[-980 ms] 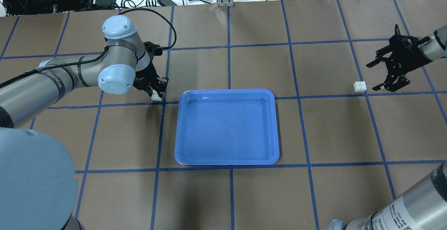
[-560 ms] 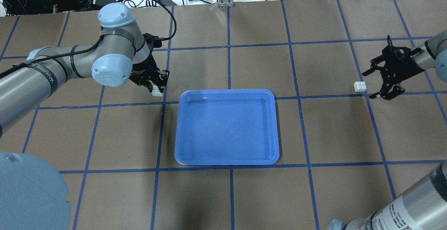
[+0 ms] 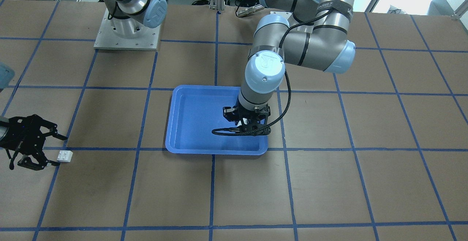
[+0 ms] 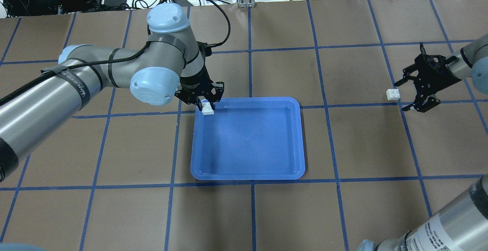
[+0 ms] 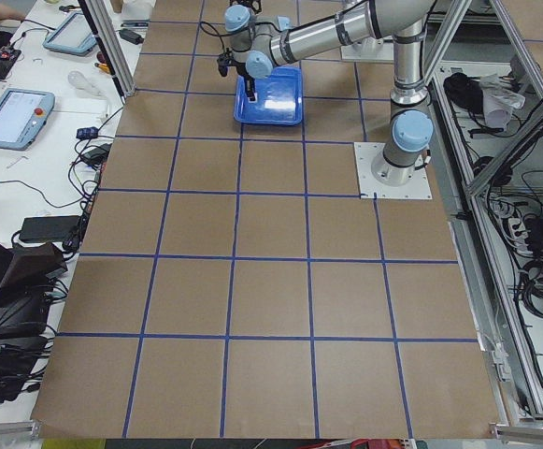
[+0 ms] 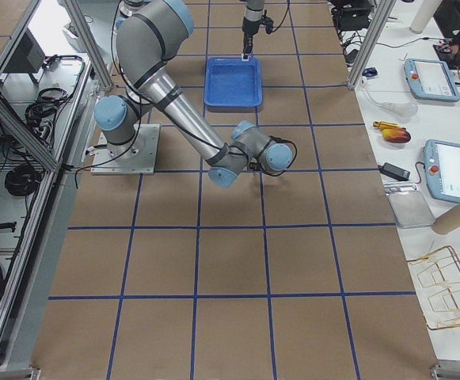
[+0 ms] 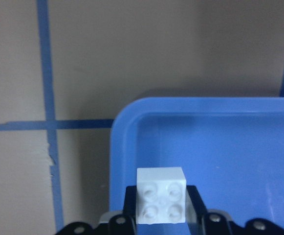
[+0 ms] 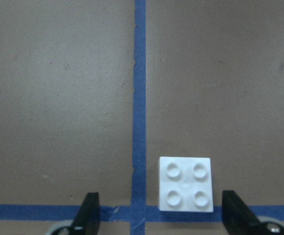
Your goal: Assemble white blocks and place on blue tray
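White blocks are seen well apart in the front-facing view: the loose block (image 3: 65,156) is set on the brown table (image 3: 329,182) at the lower left. The right gripper (image 3: 61,151) is spread wide just beside it. At centre frame, the left gripper (image 3: 244,125) is hung over the lower right part of the blue tray (image 3: 190,149). In the overhead view, the held block (image 4: 207,108) is gripped by the left gripper above the tray's upper left corner, while the loose block is found at the right, at the mouth of the right gripper's parted fingers (image 4: 406,109). In the left wrist view, the held block is clamped studs-up at the bottom centre, over the tray's corner. In the right wrist view, the loose block is seen between both fingers, touched by neither, beside a crossing of blue tape lines (image 8: 140,98).
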{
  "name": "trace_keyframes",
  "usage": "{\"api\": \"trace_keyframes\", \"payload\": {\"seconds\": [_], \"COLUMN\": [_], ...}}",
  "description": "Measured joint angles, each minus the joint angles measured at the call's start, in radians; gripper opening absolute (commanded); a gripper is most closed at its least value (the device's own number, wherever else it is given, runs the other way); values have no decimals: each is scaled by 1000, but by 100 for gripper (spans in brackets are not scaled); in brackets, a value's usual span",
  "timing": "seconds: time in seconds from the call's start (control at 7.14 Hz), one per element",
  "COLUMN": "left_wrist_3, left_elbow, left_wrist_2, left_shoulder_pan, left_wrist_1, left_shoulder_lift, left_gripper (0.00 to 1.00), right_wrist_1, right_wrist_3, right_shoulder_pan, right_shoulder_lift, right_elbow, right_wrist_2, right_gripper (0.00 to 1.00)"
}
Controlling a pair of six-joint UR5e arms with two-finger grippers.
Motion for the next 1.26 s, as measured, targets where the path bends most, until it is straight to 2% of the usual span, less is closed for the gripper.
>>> {"api": "trace_keyframes", "payload": {"seconds": [0.14, 0.7, 0.84, 0.98, 1.12, 1.26], "left_wrist_3": [-53, -115, -113, -107, -102, -101], "left_elbow": [-4, -29, -39, -47, -54, -61], "left_wrist_2": [-2, -3, -2, -1, 1, 1], "left_shoulder_pan": [-42, -119, -121, -121, -122, -122], "left_wrist_1": [24, 136, 144, 149, 153, 166], "left_shoulder_lift": [-16, -93, -97, -99, -105, -114], "left_gripper": [5, 6, 37, 56, 70, 74], "right_wrist_1": [-1, 0, 7, 13, 30, 63], "right_wrist_3": [-1, -19, -19, -18, -17, -16], "right_shoulder_pan": [0, 4, 12, 36, 77, 130], "right_shoulder_lift": [1, -22, -45, -78, -112, -147], "right_elbow": [0, -14, -20, -22, -24, -23], "right_wrist_2": [-1, 26, 60, 77, 84, 87], "right_gripper": [0, 0, 0, 0, 0, 0]}}
